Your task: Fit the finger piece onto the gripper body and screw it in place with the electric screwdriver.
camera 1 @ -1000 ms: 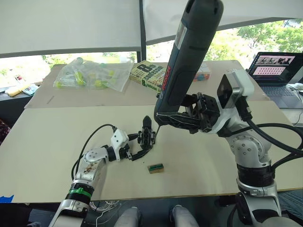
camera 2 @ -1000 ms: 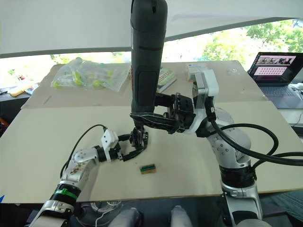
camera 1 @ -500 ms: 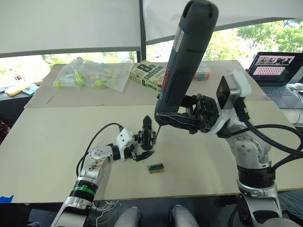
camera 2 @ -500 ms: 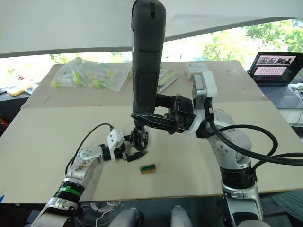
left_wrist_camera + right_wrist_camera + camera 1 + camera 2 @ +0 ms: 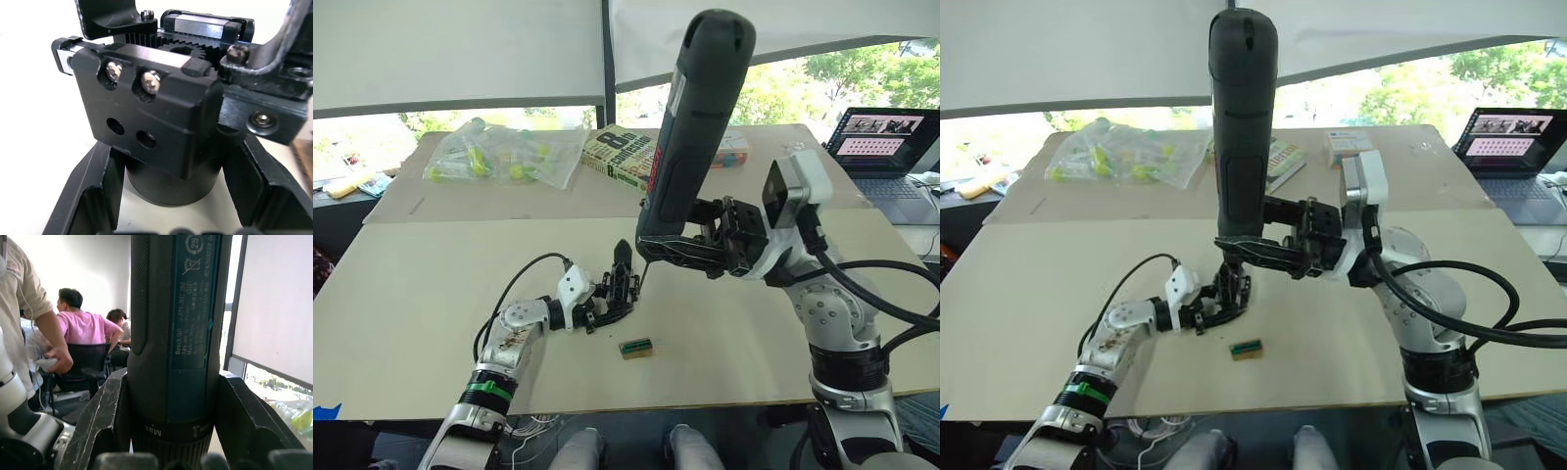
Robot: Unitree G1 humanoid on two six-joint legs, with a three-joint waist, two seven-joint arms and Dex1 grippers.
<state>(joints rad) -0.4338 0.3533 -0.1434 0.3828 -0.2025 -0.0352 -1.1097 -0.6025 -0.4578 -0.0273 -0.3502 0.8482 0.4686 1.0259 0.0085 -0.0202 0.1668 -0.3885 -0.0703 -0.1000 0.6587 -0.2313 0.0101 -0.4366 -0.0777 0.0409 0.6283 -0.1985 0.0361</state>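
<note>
Black fingers of the left gripper (image 5: 612,305) clamp the gripper body (image 5: 623,284) while the right gripper (image 5: 690,250), clamped on the electric screwdriver (image 5: 690,137), should hold its bit plumb over the screw.

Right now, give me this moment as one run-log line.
left gripper: shut on gripper body | right gripper: shut on electric screwdriver, upright, bit at gripper body | green block: on table, untouched

Book (image 5: 622,155), laptop (image 5: 886,147), bagged items (image 5: 504,155) on table (image 5: 411,284).

Upright electric screwdriver (image 5: 690,137) stands bit-down on black gripper body (image 5: 622,289).
</note>
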